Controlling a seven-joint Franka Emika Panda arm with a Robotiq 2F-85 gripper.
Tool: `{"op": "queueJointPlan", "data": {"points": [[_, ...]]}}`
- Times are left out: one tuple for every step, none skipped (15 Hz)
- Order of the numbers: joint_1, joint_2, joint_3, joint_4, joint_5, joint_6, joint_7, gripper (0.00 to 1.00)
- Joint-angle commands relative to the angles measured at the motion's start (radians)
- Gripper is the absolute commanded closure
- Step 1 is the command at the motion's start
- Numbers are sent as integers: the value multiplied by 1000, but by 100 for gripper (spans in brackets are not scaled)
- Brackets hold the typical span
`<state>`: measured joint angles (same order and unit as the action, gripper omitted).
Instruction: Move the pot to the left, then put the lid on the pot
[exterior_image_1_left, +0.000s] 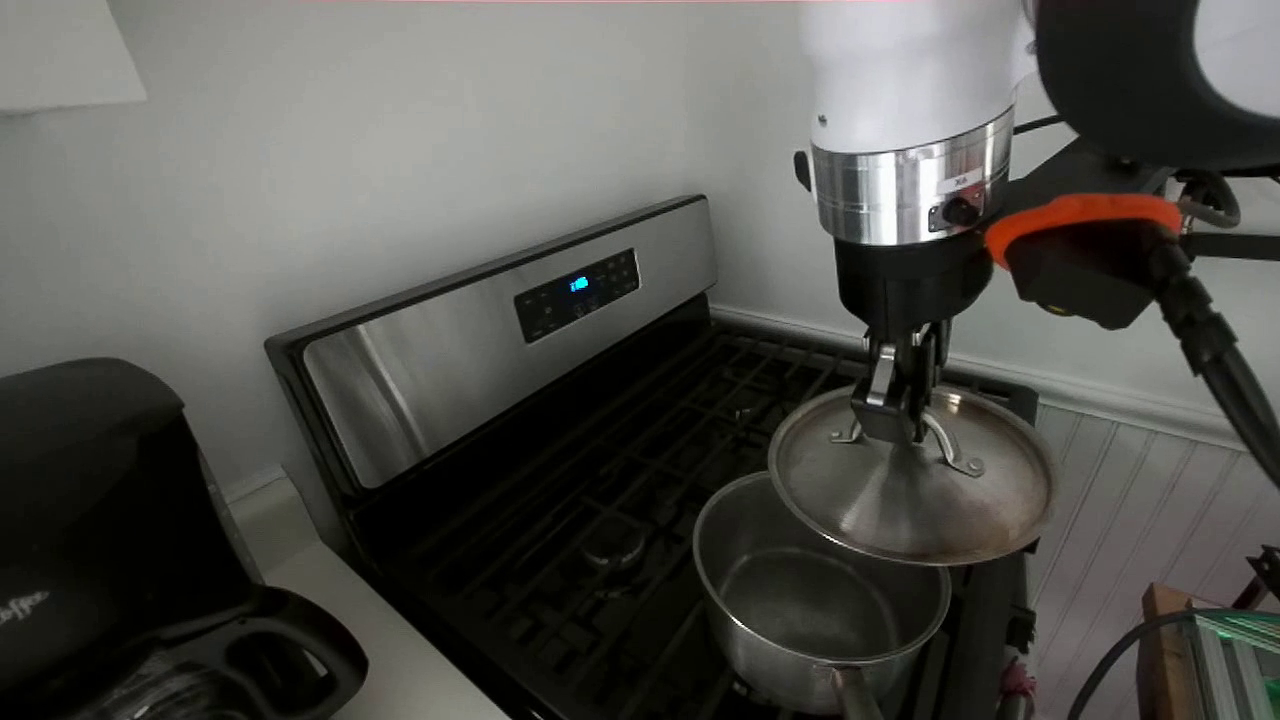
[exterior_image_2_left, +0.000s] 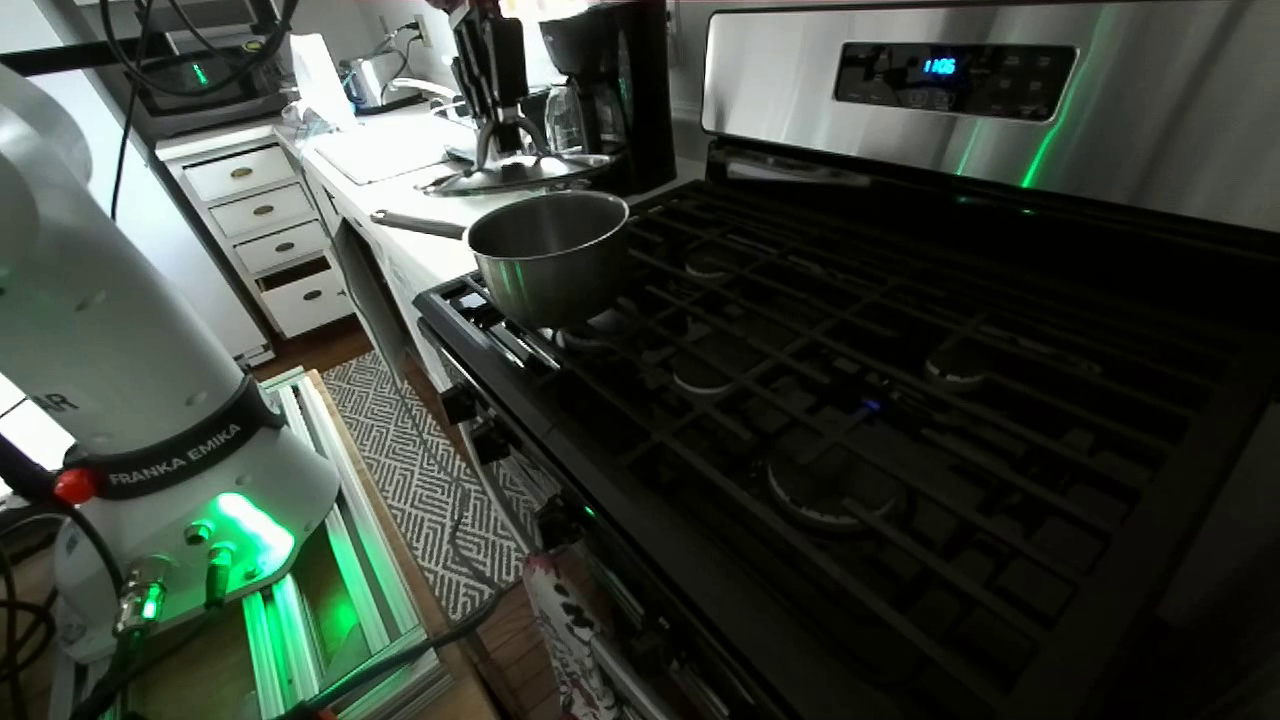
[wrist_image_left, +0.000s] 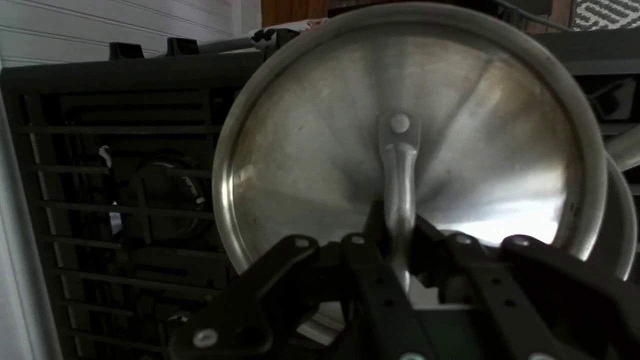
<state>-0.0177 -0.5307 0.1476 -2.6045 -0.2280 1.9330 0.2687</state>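
Note:
The pot, a shiny steel saucepan, stands uncovered on the stove grates; it also shows in an exterior view, its long handle pointing over the stove's front edge. My gripper is shut on the lid's centre handle and holds the lid in the air, above the pot's rim and offset to one side. The lid appears nearly edge-on and level in an exterior view, under the gripper. In the wrist view the lid fills the middle, the gripper grips its handle, and the pot's rim shows partly behind it.
The black stove grates spread around the pot. The stove's upright control panel stands at the back. A black coffee maker sits on the counter beside the stove. A cloth hangs at the stove's front.

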Motion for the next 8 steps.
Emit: {"op": "queueJointPlan", "data": {"points": [[25, -20, 17, -12, 11, -20, 36, 98], [29, -17, 21, -13, 10, -17, 41, 98], [33, -14, 23, -15, 12, -15, 43, 98], [36, -13, 27, -17, 10, -10, 49, 98], [39, -12, 31, -18, 8, -8, 55, 98], [42, -10, 33, -18, 9, -4, 56, 98], [45, -8, 36, -19, 8, 2, 57, 98], [46, -7, 40, -20, 4, 9, 63, 98]]}}
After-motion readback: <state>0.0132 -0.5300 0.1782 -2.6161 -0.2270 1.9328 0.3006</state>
